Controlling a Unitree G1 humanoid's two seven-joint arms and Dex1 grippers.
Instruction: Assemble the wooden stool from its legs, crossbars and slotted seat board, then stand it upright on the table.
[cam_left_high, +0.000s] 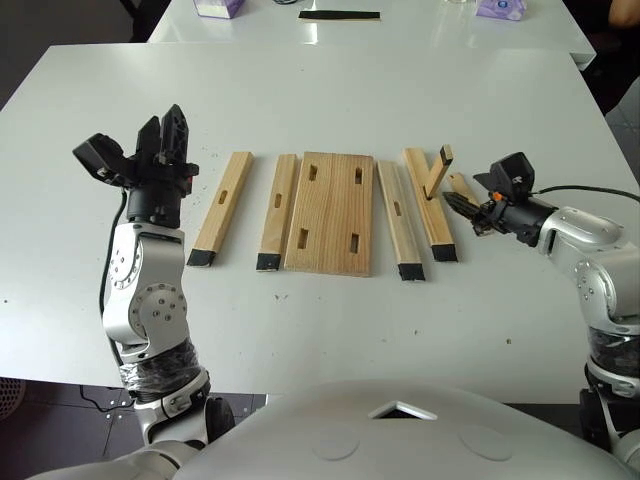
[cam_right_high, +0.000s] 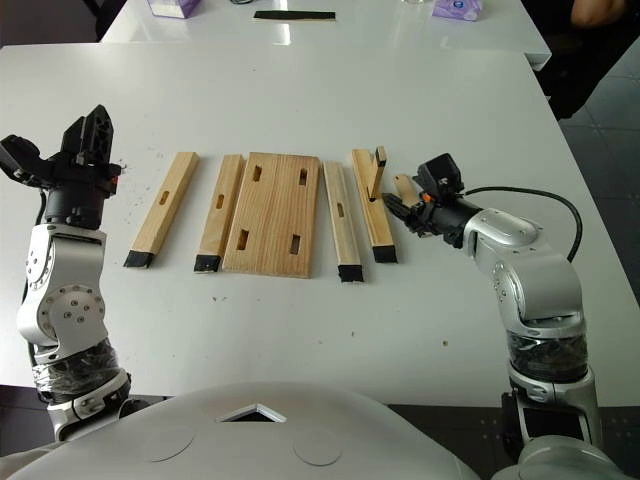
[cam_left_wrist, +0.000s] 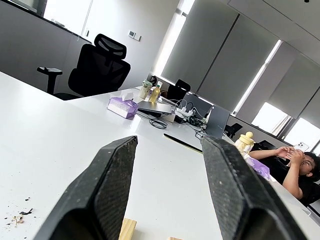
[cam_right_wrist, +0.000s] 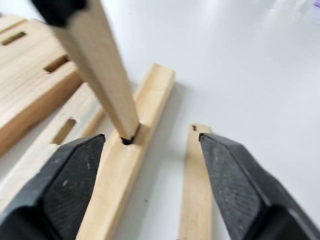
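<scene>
Seat board (cam_left_high: 330, 212), pale wood with four slots, is laid flat on the table (cam_left_high: 330, 90), flanked by two black-tipped legs (cam_left_high: 222, 207) per side. One crossbar (cam_left_high: 438, 171) is seated, tilted, in the rightmost leg (cam_left_high: 430, 205). Right gripper (cam_left_high: 462, 206) is held open beside it; left gripper (cam_left_high: 165, 128) is raised, open.

The standing crossbar (cam_right_wrist: 102, 70) is black at its upper end.

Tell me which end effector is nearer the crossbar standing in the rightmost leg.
Right. The right end effector sits open just beside the crossbar; the left end effector is up past the leftmost leg, across the whole row.
</scene>
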